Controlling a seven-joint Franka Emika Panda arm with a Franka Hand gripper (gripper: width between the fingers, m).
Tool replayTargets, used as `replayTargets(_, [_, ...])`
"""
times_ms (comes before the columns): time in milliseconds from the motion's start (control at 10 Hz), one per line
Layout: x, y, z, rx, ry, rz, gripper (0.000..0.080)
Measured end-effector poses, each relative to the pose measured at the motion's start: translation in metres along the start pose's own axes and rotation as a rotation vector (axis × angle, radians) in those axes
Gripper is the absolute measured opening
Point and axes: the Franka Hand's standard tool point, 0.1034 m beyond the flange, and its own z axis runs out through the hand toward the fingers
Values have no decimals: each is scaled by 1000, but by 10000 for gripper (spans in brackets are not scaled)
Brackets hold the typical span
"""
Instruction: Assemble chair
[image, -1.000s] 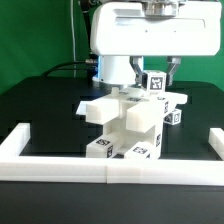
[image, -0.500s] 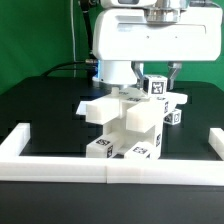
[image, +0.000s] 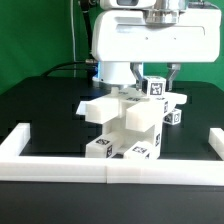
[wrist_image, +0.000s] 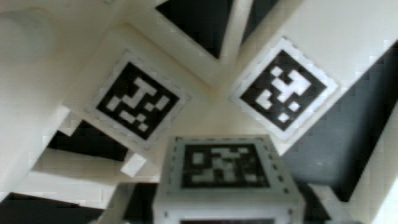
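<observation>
Hand (image: 156, 75) w/ block (image: 155, 88) slightly lower.

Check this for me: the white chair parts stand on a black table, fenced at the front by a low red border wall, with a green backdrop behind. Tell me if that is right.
One thing is wrong: the border wall is white, not red, as the exterior view shows. The rest stands: the white chair parts are on the black table, with the green backdrop behind.

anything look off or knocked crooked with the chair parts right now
Nothing stands out. The chair parts sit in one compact cluster inside the border wall, with nothing cracked or scattered. One small tagged piece sits at the cluster's edge on the exterior view's right. Whether it is joined on cannot be told.
</observation>
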Motion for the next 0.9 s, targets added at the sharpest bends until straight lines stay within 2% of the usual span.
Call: replayTargets(900, [0, 2, -1, -2, 2, 2, 274])
